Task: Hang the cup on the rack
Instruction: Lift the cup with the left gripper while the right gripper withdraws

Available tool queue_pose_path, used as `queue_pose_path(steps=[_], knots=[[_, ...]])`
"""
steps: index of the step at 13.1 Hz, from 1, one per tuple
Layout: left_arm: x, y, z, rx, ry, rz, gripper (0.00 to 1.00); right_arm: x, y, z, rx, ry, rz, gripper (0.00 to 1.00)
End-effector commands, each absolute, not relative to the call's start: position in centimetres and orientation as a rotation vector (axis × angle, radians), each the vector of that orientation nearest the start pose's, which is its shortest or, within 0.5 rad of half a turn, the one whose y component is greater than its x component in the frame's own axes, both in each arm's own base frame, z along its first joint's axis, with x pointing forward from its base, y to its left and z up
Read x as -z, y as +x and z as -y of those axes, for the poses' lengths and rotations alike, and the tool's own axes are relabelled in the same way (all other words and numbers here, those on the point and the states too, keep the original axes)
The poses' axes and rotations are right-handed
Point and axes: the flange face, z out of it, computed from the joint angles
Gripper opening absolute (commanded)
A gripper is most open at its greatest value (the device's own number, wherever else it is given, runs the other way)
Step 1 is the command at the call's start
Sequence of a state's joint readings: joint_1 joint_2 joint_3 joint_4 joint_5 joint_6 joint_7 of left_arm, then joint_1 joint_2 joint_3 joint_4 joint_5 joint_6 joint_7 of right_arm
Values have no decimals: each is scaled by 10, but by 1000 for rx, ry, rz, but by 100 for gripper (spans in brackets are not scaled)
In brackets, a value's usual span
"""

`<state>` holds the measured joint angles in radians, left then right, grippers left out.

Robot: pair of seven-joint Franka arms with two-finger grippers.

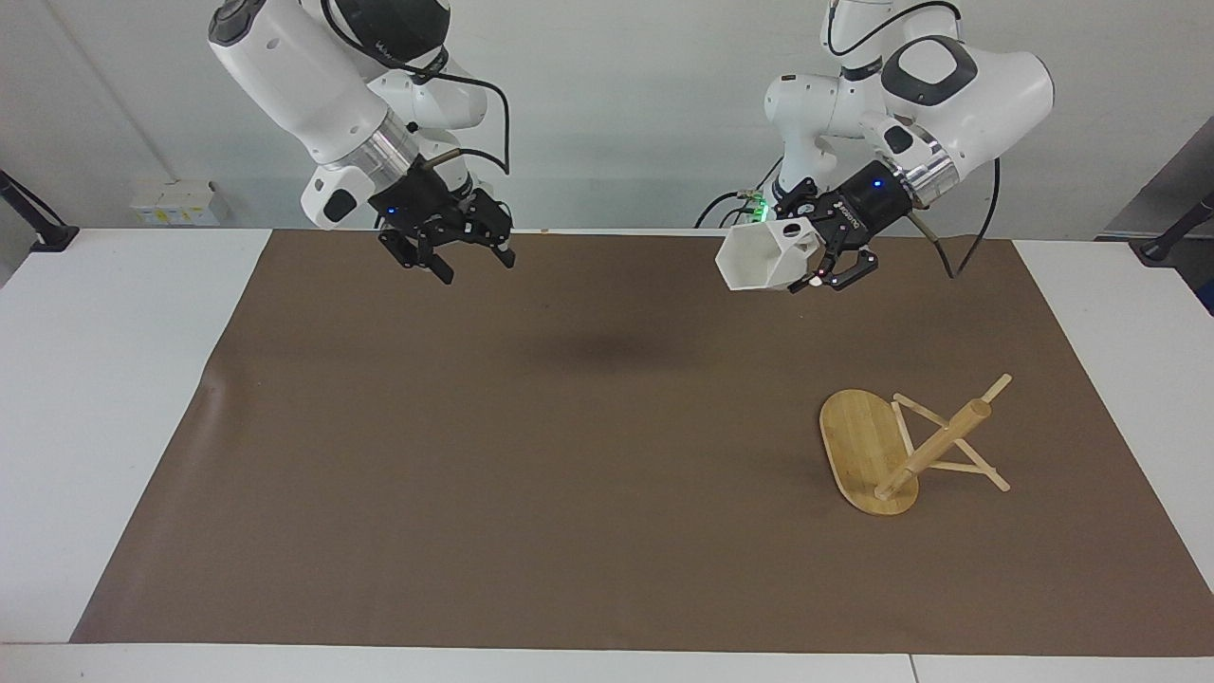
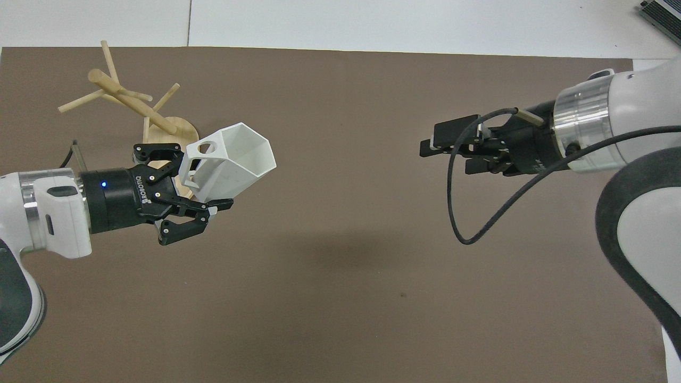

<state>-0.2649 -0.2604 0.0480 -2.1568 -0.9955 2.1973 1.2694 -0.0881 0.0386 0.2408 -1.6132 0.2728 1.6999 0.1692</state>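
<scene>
My left gripper (image 1: 814,258) is shut on the white faceted cup (image 1: 759,258), gripping its wall by the handle. It holds the cup tilted in the air over the brown mat, with the mouth turned toward the right arm's end. Seen from overhead, the cup (image 2: 237,165) and left gripper (image 2: 199,181) partly cover the rack's base. The bamboo rack (image 1: 901,451) stands upright on the mat toward the left arm's end, its oval base flat and its post (image 2: 133,103) rising with the pegs. My right gripper (image 1: 463,256) hangs open and empty over the mat toward its own end (image 2: 441,149).
A brown mat (image 1: 569,474) covers most of the white table (image 1: 104,379). The right arm's black cable (image 2: 457,213) loops below its wrist. Nothing else lies on the mat.
</scene>
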Motion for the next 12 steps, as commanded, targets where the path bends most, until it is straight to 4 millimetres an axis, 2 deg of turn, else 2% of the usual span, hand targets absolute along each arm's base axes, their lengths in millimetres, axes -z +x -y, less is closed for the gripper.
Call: queue_pose_path(steps=[1,5,7,8,10,12], knots=[[-548,493,129,-790,2228,1007,0,-592,558,-79,-6,-3035,-28,100],[-544,499,135,-746,2438,864,0,-594,566,16,44,-3051,-274,100],[-538,503,141,-727,2527,808,0,-596,565,42,62,-3068,-334,100],[-532,507,142,-714,2566,753,0,-599,564,52,73,-3087,-334,100],[-520,512,144,-649,2602,587,0,-609,562,57,101,-3091,-309,100],[-505,520,147,-635,2630,545,0,-616,557,58,98,-3091,-311,100]])
